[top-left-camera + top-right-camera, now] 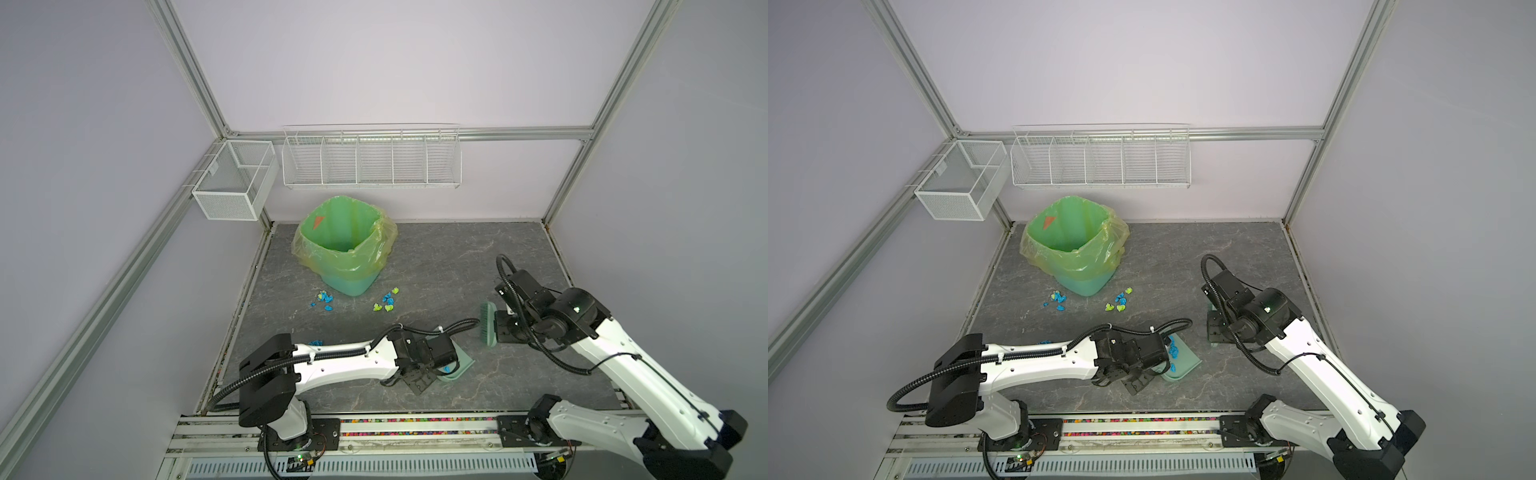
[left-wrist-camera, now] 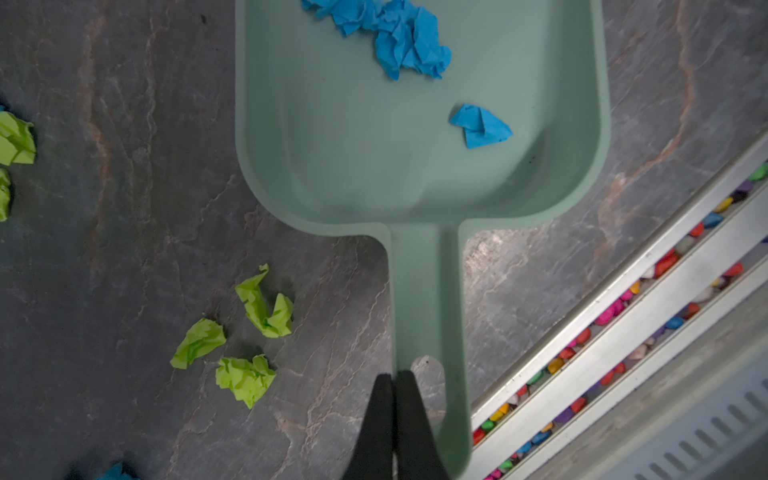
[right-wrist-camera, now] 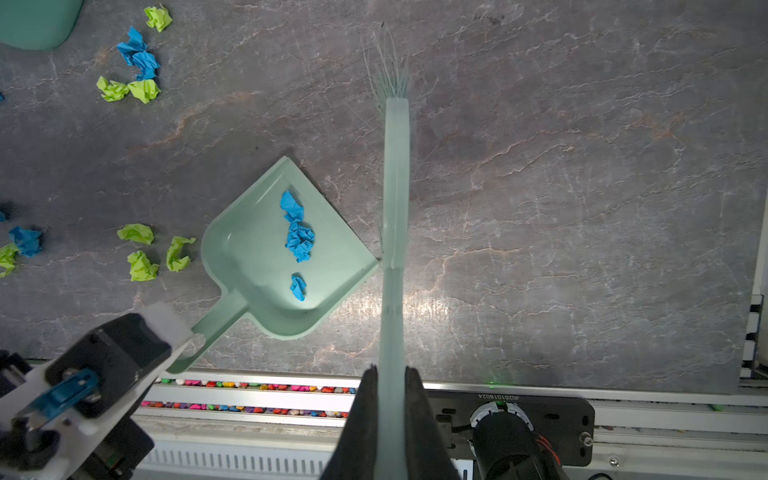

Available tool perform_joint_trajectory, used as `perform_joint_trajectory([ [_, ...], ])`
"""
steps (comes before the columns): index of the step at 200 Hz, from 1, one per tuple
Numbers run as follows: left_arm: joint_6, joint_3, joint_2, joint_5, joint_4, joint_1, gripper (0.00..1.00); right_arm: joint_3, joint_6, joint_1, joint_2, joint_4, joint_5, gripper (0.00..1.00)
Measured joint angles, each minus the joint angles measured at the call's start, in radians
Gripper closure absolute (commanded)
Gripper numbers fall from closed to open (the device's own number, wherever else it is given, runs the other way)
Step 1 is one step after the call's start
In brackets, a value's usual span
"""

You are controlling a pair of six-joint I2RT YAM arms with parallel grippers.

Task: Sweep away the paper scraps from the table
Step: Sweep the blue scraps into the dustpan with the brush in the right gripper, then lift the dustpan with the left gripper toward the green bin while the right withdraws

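1. The left claw point(image 2: 395, 376) clamps the dustpan point(image 2: 353, 166) handle; blue paper scraps point(image 2: 411, 45) lie in the pan ahead.
2. The right claw point(image 3: 390, 374) clamps the brush point(image 3: 397, 187) handle.
3. Beyond both, more scraps dot the table point(image 3: 540, 187): light, soft wads, probably best brushed, not pinched.

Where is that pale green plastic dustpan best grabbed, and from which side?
On the pale green plastic dustpan, grip the narrow handle from the rear, opposite the open lip; the rest is wide and carries crumpled blue paper scraps. The left gripper pinches it there.
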Motion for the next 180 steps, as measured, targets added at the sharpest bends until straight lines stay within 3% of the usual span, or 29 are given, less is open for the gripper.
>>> perform_joint_trajectory([
  [97,-0.060,0.023,-0.032,-0.241,0.018,0.003,1.00,0.041,-0.093,-0.113,-0.014,0.061,0.034,0.93],
  [180,0.001,0.184,-0.083,-0.250,-0.024,0.148,1.00,0.037,-0.140,-0.173,0.027,0.151,0.002,0.93],
])
